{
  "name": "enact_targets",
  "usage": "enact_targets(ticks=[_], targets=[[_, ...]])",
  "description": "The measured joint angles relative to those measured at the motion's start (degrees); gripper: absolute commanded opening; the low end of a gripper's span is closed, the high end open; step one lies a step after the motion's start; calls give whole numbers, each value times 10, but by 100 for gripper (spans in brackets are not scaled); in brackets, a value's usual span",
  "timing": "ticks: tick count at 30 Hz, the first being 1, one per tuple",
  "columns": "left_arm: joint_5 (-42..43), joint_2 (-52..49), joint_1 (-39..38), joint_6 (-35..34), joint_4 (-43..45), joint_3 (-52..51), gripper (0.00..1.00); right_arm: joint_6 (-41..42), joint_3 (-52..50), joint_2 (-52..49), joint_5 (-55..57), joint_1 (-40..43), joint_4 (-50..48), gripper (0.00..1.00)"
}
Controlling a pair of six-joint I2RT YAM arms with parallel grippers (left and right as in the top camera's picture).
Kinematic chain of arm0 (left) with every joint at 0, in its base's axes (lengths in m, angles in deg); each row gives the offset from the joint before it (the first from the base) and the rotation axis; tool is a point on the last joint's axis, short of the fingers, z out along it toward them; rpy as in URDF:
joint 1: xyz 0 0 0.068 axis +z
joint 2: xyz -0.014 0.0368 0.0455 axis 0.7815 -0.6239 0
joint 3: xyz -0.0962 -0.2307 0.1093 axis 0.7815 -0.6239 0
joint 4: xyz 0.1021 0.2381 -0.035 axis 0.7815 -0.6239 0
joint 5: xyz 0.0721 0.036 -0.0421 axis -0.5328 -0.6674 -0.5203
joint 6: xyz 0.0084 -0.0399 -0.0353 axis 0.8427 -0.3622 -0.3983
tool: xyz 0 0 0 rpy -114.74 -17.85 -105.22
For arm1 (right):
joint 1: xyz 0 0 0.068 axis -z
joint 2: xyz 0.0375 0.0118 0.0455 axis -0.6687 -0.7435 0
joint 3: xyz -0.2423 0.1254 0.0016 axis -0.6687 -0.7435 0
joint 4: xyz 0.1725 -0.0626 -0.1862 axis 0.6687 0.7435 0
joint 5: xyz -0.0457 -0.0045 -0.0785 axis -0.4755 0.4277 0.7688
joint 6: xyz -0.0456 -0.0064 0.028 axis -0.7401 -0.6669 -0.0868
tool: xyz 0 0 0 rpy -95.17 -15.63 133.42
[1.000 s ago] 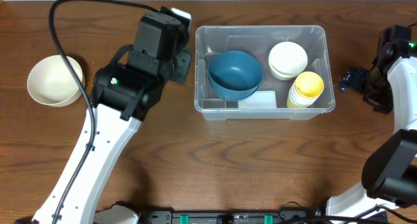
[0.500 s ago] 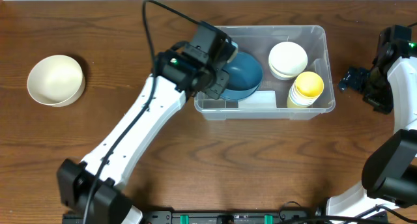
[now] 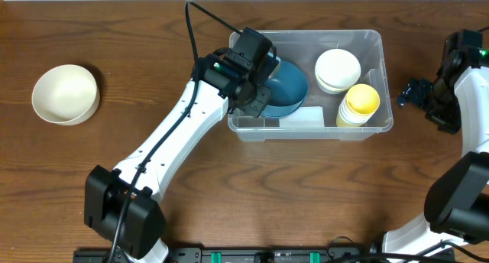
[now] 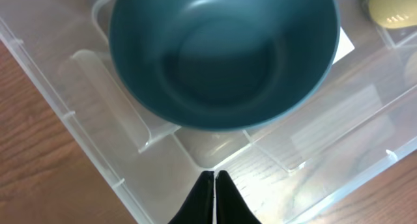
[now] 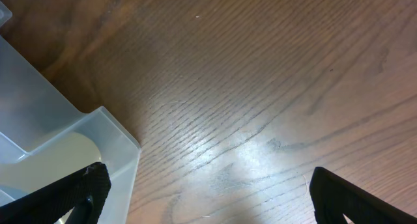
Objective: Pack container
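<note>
dark wood table, left jaws clenched empty above blue bowl in clear container, right jaws spread wide

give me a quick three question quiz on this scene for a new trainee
1. True or false: the left gripper is shut and holds nothing.
2. Which lies on the table outside the container? A) blue bowl B) cream bowl C) yellow cups
3. Fill in: the right gripper is ___.
Key: 1 true; 2 B; 3 open.
</note>
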Motion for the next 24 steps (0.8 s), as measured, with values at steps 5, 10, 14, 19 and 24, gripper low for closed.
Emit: enact_targets(ticks=[5, 10, 14, 19, 24], targets=[[0, 0, 0, 5, 21, 0, 6, 0, 0, 0, 0, 0, 0, 99], [0, -1, 0, 10, 29, 0, 6, 0, 0, 0, 0, 0, 0, 99], [0, -11, 0, 11, 35, 0, 6, 0, 0, 0, 0, 0, 0, 99], [0, -42, 0, 11, 37, -1, 6, 0, 0, 0, 0, 0, 0, 99], [0, -60, 0, 12, 37, -3, 6, 0, 0, 0, 0, 0, 0, 99]])
